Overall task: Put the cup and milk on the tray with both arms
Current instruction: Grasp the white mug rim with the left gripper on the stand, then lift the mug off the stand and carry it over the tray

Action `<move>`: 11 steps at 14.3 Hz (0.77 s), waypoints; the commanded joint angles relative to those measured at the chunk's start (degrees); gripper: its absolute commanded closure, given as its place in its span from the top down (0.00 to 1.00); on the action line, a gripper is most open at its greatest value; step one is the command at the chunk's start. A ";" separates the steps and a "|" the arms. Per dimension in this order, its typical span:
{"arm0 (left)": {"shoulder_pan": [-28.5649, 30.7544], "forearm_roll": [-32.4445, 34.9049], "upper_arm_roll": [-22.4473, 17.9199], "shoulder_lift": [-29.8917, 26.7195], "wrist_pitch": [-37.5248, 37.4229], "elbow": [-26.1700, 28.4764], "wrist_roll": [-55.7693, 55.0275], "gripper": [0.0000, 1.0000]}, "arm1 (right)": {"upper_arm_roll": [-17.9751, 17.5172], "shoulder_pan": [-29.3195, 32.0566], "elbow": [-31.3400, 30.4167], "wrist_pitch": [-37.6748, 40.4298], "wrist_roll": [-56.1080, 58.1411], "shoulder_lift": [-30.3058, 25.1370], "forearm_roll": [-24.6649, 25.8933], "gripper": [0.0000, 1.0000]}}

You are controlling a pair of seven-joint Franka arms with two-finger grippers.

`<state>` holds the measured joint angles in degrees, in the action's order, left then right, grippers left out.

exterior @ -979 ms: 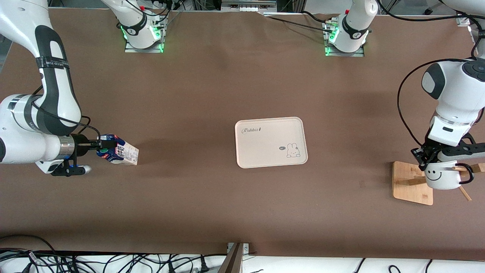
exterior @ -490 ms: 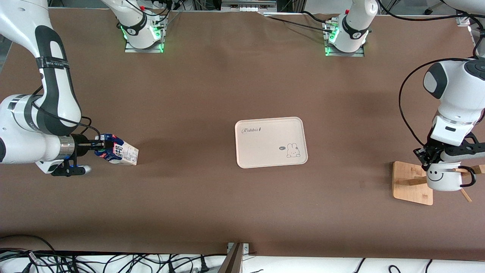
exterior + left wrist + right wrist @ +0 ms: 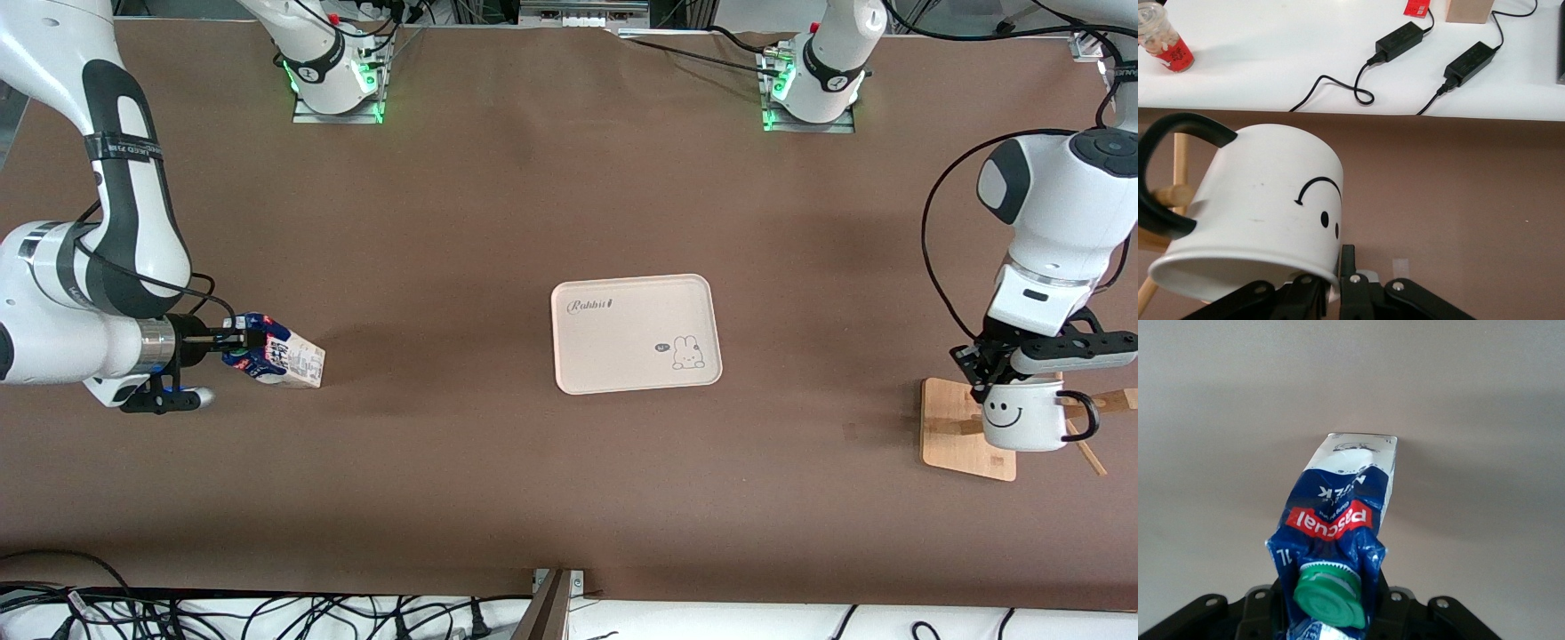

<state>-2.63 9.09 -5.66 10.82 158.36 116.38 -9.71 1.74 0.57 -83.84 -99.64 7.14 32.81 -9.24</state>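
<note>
The right gripper [image 3: 238,342] is clamping the milk [image 3: 283,358] at its top, toward the right arm's end of the table. The left gripper [image 3: 985,378] is pinching the cup [image 3: 1022,415] by its rim, over the wooden stand [image 3: 948,427]. The tray [image 3: 635,333] is sitting between both grippers, awaiting both items.

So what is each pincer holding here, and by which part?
The right pincer grips the milk by its crumpled blue gable top, at the green cap. The left pincer clamps the cup by its rim, over the wooden stand.
</note>
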 commanded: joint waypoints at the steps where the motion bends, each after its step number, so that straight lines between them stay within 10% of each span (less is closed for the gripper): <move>1: -0.80 0.67 2.83 -0.71 -2.34 -2.03 -2.49 0.00 | -0.25 0.22 0.52 0.06 -0.64 0.33 0.63 0.42; 11: -7.65 -2.90 13.03 3.49 -29.93 -9.68 -3.74 0.00 | -2.35 -0.48 0.96 6.13 -0.63 -8.80 -0.96 0.42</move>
<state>-9.17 8.55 5.70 11.15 133.26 109.73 -13.19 0.65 0.18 -81.93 -94.88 7.13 27.96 -9.55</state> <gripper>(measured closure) 0.907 0.577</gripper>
